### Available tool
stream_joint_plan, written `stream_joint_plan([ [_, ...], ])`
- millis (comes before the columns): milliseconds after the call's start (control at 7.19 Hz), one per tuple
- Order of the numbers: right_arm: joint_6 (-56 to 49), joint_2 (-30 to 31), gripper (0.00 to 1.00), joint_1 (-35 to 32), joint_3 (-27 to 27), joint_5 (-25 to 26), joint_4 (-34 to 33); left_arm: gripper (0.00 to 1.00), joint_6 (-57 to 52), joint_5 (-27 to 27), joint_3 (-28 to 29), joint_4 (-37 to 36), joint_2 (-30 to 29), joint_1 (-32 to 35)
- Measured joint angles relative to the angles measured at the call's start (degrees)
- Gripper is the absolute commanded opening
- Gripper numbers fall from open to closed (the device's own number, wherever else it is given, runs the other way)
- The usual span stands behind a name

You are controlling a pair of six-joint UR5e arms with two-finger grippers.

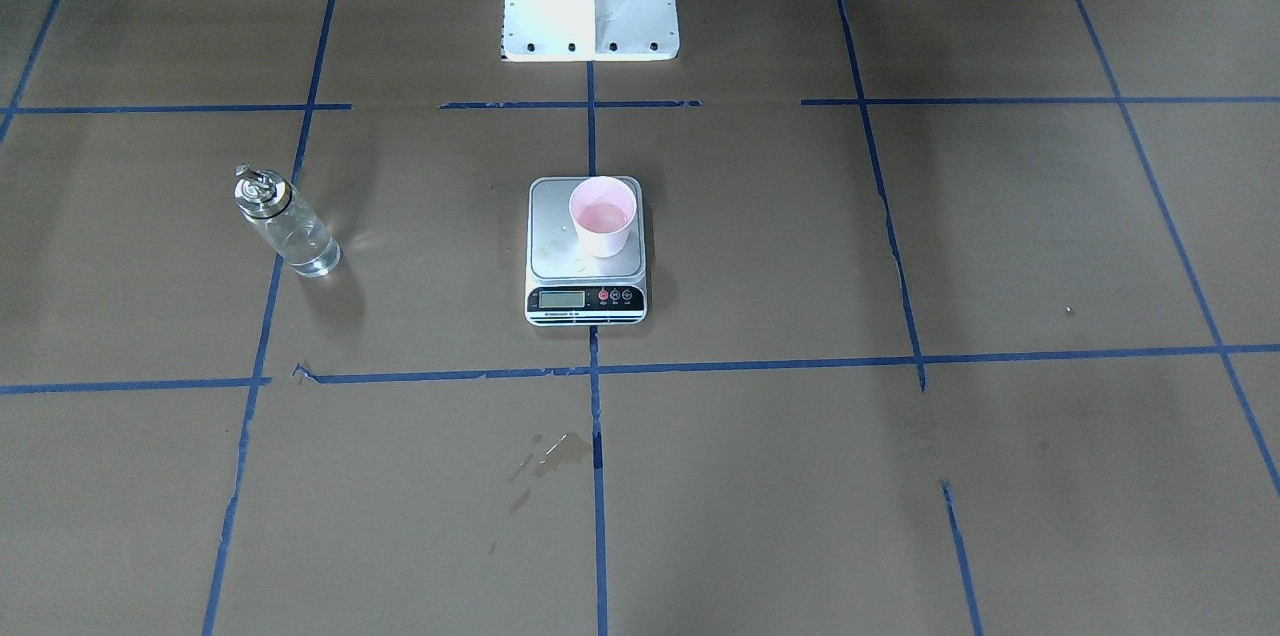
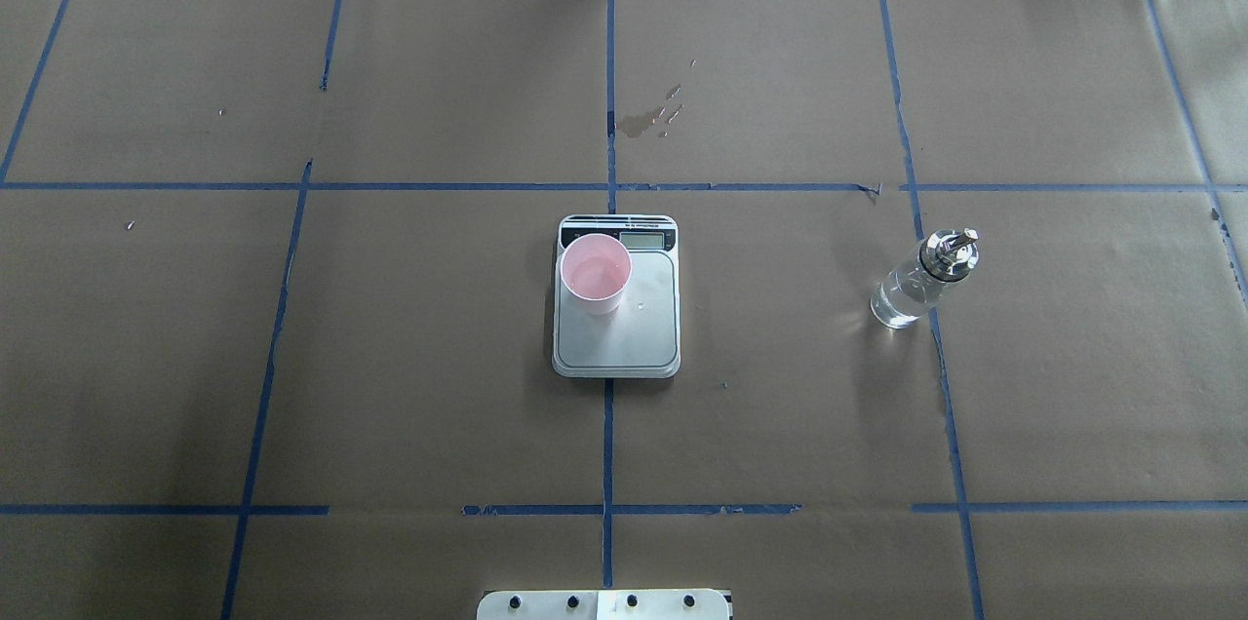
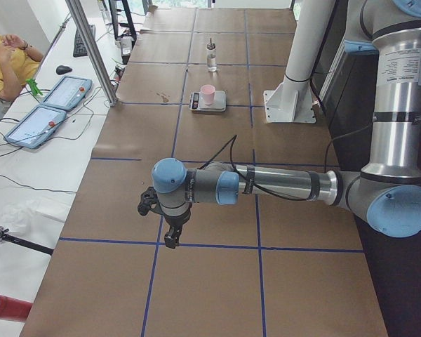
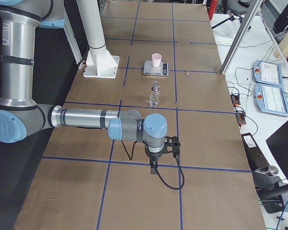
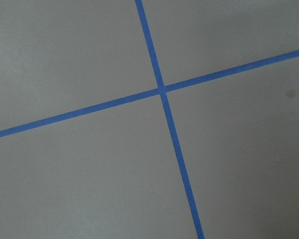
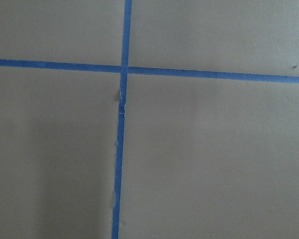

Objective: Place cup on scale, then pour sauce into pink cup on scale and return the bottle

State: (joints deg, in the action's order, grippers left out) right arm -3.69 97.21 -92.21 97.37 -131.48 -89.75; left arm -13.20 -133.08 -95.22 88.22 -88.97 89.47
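Finishing: pale pink paper cup (image 2: 595, 271) on steel-grey square scale (image 2: 634, 339), clear glass bottle (image 2: 912, 289) upright, well apart — leave all untouched.
Tools: left tool (image 3: 170, 239), right tool (image 4: 155, 169) — cannot tell whether spread or pressed together.

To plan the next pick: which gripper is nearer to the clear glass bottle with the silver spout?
Right. The right gripper hangs over the table end near the bottle; the left gripper hangs over the opposite end, beyond the steel-grey scale.

Overhead and front views opposed, sharing the scale (image 2: 624, 337), end views distant, wrist views seemingly close-up
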Motion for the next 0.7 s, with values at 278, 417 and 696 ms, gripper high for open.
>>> stream_joint_plan([
  [278,0.0,0.0,1.0,0.0,-0.1,0.0,0.0,1.0,0.0,0.0,0.1,0.1,-0.2,0.0],
  [417,0.0,0.0,1.0,0.0,-0.1,0.1,0.1,1.0,0.1,0.0,0.4,0.2,-0.1,0.0],
  [696,0.0,-0.1,1.0,0.0,-0.3,0.1,0.1,1.0,0.1,-0.2,0.3,0.2,0.1,0.2],
])
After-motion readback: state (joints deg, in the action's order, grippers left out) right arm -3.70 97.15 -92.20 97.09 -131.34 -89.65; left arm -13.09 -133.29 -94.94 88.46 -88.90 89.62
